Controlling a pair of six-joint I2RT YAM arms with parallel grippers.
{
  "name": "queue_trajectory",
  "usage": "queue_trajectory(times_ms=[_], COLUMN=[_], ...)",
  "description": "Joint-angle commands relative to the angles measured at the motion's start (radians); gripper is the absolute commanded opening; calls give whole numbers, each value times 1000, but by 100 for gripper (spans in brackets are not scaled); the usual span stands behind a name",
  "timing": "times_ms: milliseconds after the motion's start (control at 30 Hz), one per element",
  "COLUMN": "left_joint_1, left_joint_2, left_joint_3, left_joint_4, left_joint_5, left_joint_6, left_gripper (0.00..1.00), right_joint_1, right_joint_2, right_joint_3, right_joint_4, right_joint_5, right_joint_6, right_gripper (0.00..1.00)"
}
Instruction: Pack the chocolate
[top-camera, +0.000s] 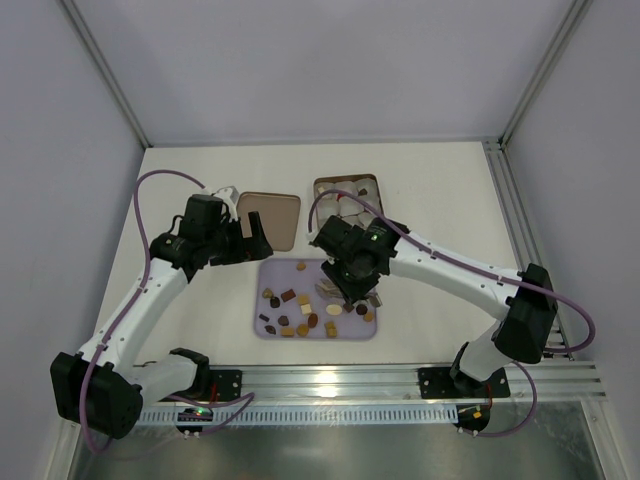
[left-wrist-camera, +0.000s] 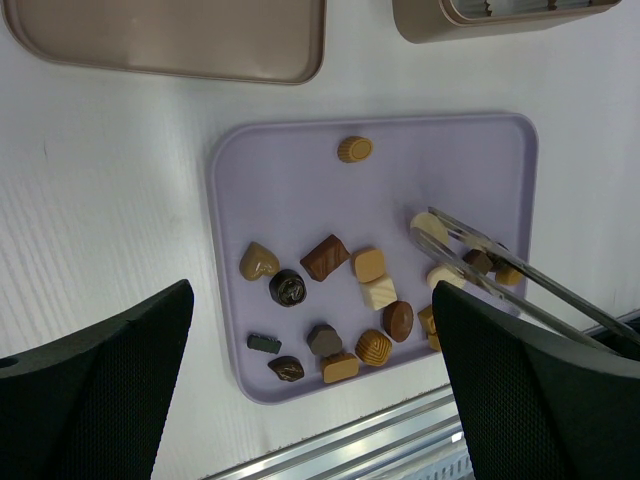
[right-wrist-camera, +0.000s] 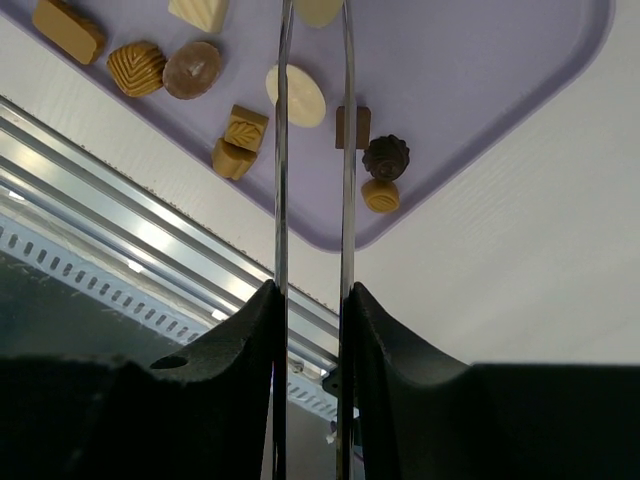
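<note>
Several small chocolates (top-camera: 303, 298) in dark brown, caramel and cream lie scattered on a lilac tray (top-camera: 280, 272). My right gripper (top-camera: 346, 276) is shut on a pair of metal tongs (right-wrist-camera: 280, 200), its fingers (right-wrist-camera: 250, 330) pressing the two arms inward. The tong tips (left-wrist-camera: 425, 225) sit at a cream piece (left-wrist-camera: 428, 230) near the tray's right side; I cannot tell if they pinch it. My left gripper (top-camera: 250, 228) hangs open above the near edge of the tin's lid, nothing between its fingers.
A gold-brown tin (top-camera: 347, 195) with white paper cups stands behind the tray at the right, and its lid (top-camera: 270, 218) lies upside down to the left of it. An aluminium rail (top-camera: 330, 378) runs along the table's near edge.
</note>
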Motion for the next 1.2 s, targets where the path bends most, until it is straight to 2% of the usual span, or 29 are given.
queue_trajectory(times_ms=[0, 200, 367, 700, 967, 1167], left_joint_1=[-2, -2, -2, -2, -2, -2], left_joint_2=[-13, -16, -17, -20, -22, -23], left_joint_3=[1, 3, 3, 3, 1, -2], left_joint_4=[4, 5, 5, 4, 4, 5], left_joint_5=[-3, -5, -2, 0, 0, -2], left_joint_6=[9, 9, 7, 9, 9, 9], left_gripper=[100, 100, 100, 100, 100, 100], right_joint_1=[-17, -73, -184, -349, -376, -379], right_joint_2=[-47, -53, -28, 156, 335, 384], right_joint_3=[66, 147, 252, 486, 594, 595], right_joint_4=[-8, -25, -28, 53, 62, 73], right_joint_5=[24, 35, 49, 38, 46, 46], right_joint_6=[1, -19, -62, -100, -108, -108], right_gripper=[35, 35, 35, 35, 35, 35])
